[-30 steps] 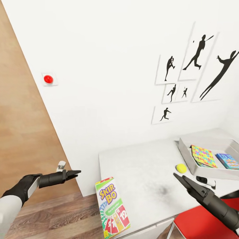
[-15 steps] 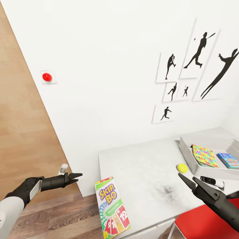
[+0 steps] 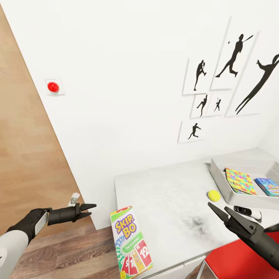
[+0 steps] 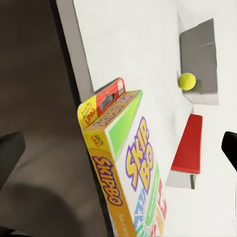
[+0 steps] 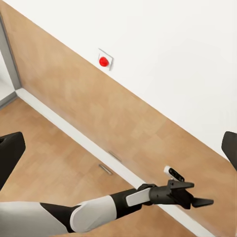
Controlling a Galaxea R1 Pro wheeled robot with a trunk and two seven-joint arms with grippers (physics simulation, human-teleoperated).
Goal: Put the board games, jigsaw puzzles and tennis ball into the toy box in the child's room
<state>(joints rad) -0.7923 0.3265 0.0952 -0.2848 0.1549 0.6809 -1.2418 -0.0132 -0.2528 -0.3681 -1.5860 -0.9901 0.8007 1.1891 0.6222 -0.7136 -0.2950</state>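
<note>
Two claws: both black two-fingered claws are held with jaws parted and nothing between them; the left claw [image 3: 90, 207] hangs over the wood floor, the right claw [image 3: 220, 211] over the near right part of the table.
Left claw, change: it is seen lower and slightly nearer the table's corner than a second ago; the long green-yellow-red Skip-Bo board game box [image 3: 131, 241] stands just beyond and below its tips, overhanging the table's near left edge, not touched.
Right claw, change: it has hardly moved; the small yellow-green tennis ball [image 3: 213, 195] lies just ahead of its tips, apart from them.
Beyond the ball: the shallow light-grey toy box [image 3: 219, 178] is touching or nearly touching the ball at its near wall; inside lie the mosaic-patterned jigsaw puzzle box [image 3: 240, 181] and a blue cartoon-printed board game box [image 3: 267, 186].
Beside the right claw: the small white-and-black object [image 3: 247, 211] is the camera mounted on its wrist.
View: the whole picture has shifted slightly, so the camera has been moved.
Meaning for the task: two items are judged stowed; ball and Skip-Bo are still outside, and each claw is placed near one.
</note>
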